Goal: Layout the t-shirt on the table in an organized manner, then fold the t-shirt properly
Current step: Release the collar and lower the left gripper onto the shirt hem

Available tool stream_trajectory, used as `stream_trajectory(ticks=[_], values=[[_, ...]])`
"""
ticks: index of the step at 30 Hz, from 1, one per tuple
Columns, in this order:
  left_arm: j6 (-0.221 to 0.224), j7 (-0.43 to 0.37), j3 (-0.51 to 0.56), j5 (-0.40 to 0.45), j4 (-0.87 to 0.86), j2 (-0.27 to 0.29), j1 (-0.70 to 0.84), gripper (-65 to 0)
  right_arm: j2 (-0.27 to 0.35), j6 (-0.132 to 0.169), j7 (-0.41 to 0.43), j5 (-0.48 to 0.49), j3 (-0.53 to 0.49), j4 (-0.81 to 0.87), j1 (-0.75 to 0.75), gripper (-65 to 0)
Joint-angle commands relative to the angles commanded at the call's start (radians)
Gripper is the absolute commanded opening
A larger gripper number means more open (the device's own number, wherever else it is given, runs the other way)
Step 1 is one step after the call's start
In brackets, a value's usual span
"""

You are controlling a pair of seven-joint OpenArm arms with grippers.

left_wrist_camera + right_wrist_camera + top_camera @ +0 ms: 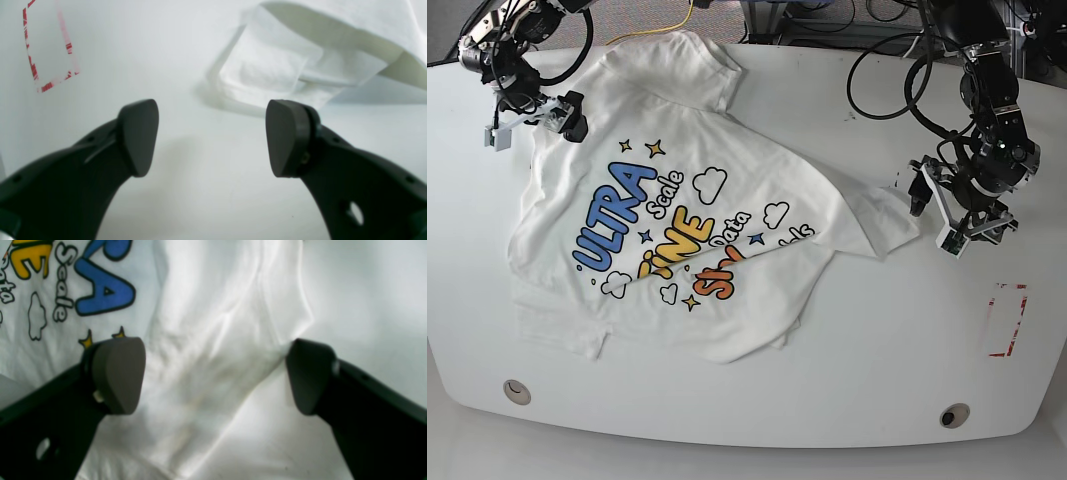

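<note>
- Red-outlined rectangle mark (1006, 320) on table (887, 340), well right of t-shirt (677, 210).
- T-shirt print-up, wrinkled, skewed, one side folded under.
- Left gripper (211, 138) wide apart, empty, beside sleeve (277, 76).
- Right gripper (215, 373) wide apart over shirt edge.

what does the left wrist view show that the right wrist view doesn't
Only the left wrist view shows the red-outlined rectangle mark and a plain, unprinted fold of the t-shirt, with the open left pincer over bare table. Only the right wrist view shows the print with blue letters, a cloud and stars, with the open right pincer straddling a wrinkled ridge of cloth. Both show white shirt fabric and open, empty fingers.
</note>
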Motion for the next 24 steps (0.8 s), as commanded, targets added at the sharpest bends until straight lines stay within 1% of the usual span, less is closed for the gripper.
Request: stream_trajectory(ticks=[1,7,8,9,11,12,16,24], values=[[0.000,0.000,0.000,0.000,0.000,0.000,0.000,-17.9,0.000,0.000,0.000,0.000,0.000,0.000,0.000,-8.1],[0.000,0.000,0.000,0.000,0.000,0.002,-0.003,-17.9,0.002,0.000,0.000,0.000,0.000,0.000,0.005,-42.5],[0.000,0.000,0.000,0.000,0.000,0.002,-0.012,-17.9,0.002,0.000,0.000,0.000,0.000,0.000,0.005,-50.1],[0.000,0.000,-0.002,0.000,0.000,0.002,-0.023,-17.9,0.002,0.000,0.000,0.000,-0.002,0.000,0.005,-55.8],[0.000,0.000,-0.002,0.000,-0.002,0.005,-0.038,-17.9,0.002,0.000,0.000,0.000,-0.002,0.000,0.005,-63.9],[0.000,0.000,-0.002,0.000,-0.006,0.009,-0.044,-17.9,0.002,0.000,0.000,0.000,-0.005,0.000,0.005,-65.0],[0.000,0.000,-0.002,-0.002,-0.046,0.038,-0.091,-17.5,0.009,0.000,0.000,-0.002,-0.044,0.005,0.000,-64.7],[0.000,0.003,-0.002,-0.006,-0.149,0.095,-0.181,-17.2,0.018,0.000,0.000,-0.002,-0.054,0.006,-0.003,-65.0]])
